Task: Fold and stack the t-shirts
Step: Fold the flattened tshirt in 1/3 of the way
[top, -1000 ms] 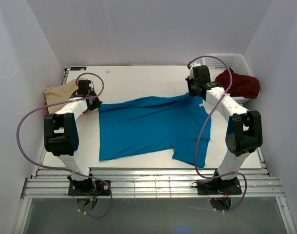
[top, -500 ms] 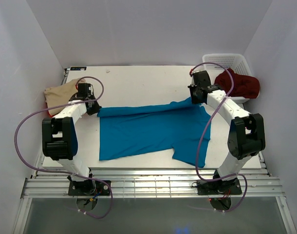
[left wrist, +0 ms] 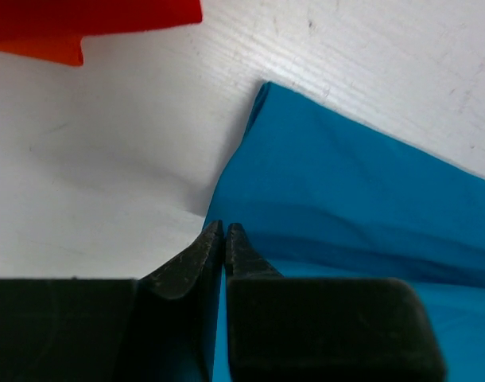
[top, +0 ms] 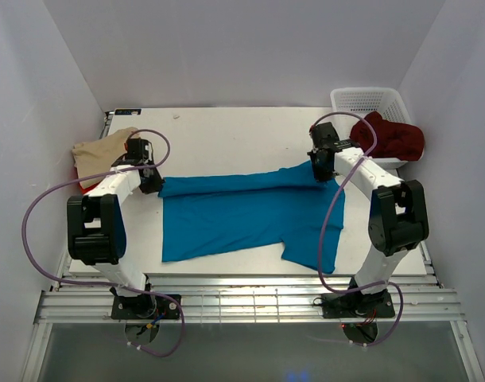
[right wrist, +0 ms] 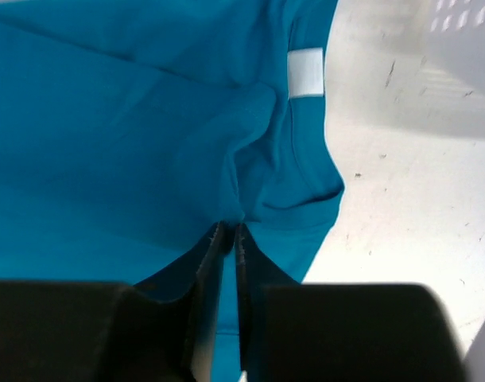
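Ok, left hand (left wrist: 224, 229) and right hand (right wrist: 229, 231) each clamp the teal t-shirt (top: 242, 213) at its edge; red t-shirt (left wrist: 91, 16) sits to the left of left hand.

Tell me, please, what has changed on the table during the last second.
The left gripper and the right gripper, both shut on the far edge of the teal t-shirt, drew that edge toward the arm bases, laying a fold along it. The shirt's near hem, the beige t-shirt, the maroon t-shirt and the white basket stayed in place.
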Robot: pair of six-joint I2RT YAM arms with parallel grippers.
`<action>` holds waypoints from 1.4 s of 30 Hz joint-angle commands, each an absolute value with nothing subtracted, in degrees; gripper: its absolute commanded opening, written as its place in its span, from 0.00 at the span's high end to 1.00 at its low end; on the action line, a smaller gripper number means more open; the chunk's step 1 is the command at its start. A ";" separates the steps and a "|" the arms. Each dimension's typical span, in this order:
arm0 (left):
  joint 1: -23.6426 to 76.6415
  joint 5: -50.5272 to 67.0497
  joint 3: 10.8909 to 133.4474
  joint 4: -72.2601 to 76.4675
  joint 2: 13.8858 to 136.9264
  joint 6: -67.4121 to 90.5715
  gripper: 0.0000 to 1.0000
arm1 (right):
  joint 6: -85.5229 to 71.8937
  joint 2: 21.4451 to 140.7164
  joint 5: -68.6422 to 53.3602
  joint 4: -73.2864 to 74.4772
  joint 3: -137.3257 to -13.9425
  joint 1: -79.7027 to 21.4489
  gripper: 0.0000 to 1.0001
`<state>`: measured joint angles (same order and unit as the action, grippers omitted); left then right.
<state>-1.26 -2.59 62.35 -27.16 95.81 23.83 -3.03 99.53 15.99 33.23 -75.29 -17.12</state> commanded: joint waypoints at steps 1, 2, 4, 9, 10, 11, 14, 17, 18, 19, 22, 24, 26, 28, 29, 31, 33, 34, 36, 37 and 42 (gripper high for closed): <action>-0.97 -4.74 63.20 -31.02 93.53 22.76 0.81 | -4.22 102.91 19.33 41.56 -78.30 -17.40 0.81; -0.97 -6.05 62.93 -31.29 92.82 22.76 0.68 | -4.39 103.35 19.60 42.70 -78.75 -17.40 0.75; -0.97 -7.11 62.75 -32.08 90.54 23.03 0.60 | -4.66 103.45 19.95 43.51 -79.01 -17.58 0.63; 1.05 -8.52 63.89 -32.52 85.79 25.39 0.53 | -4.75 100.21 18.20 40.35 -79.54 -17.49 0.55; 1.14 -9.13 63.90 -31.56 85.09 26.10 0.54 | -4.40 99.76 16.98 38.25 -79.63 -17.58 0.55; 1.14 -9.14 63.64 -30.51 84.56 26.19 0.55 | -4.13 99.67 16.09 37.19 -80.15 -17.49 0.55; 1.23 -7.39 64.16 -27.17 85.42 26.80 0.61 | -3.34 100.19 11.88 33.25 -81.12 -17.49 0.55; 1.32 -4.40 65.91 -25.23 90.25 27.16 0.68 | -3.60 101.86 9.49 30.51 -82.00 -17.58 0.57; 1.32 -3.96 66.88 -24.70 93.13 27.51 0.70 | -3.69 102.91 9.32 28.84 -82.70 -17.58 0.59; 1.32 -3.52 67.23 -24.44 94.47 27.60 0.76 | -3.69 103.62 10.36 28.22 -83.05 -17.58 0.62; 1.32 -1.94 68.20 -22.86 98.68 28.12 0.85 | -3.78 106.60 11.95 25.85 -85.51 -17.23 0.88; 1.32 -0.27 68.81 -22.50 100.62 28.65 0.92 | -3.25 109.50 11.87 25.05 -87.18 -16.62 0.92; 1.32 -0.09 69.43 -22.24 103.00 29.09 0.95 | -3.16 111.70 12.04 25.14 -90.34 -16.26 0.92; 1.32 2.37 69.61 -21.62 104.14 29.44 0.96 | -3.08 114.78 11.60 25.22 -93.06 -15.47 0.92; 1.32 2.46 69.70 -21.53 105.19 29.62 0.98 | -3.08 116.53 11.43 25.22 -93.77 -15.29 0.92; 1.32 2.46 69.70 -21.18 105.99 29.79 0.98 | -2.90 118.38 10.81 25.66 -95.87 -14.59 0.92; 1.32 1.85 69.79 -20.92 106.96 29.79 0.98 | -3.08 120.58 10.72 26.36 -96.76 -13.89 0.92; 1.32 1.58 69.79 -20.92 107.22 29.79 0.98 | -3.34 121.28 10.37 26.45 -96.94 -13.71 0.92; 1.32 1.23 70.05 -21.00 108.01 29.88 0.98 | -3.69 122.69 10.02 26.37 -97.29 -13.19 0.92; 1.32 0.97 70.14 -20.92 108.19 29.88 0.98 | -3.78 123.30 9.32 26.37 -97.47 -13.01 0.92; 1.32 0.88 71.27 -21.88 110.56 29.79 0.98 | -4.22 128.58 8.17 29.18 -101.94 -12.57 0.92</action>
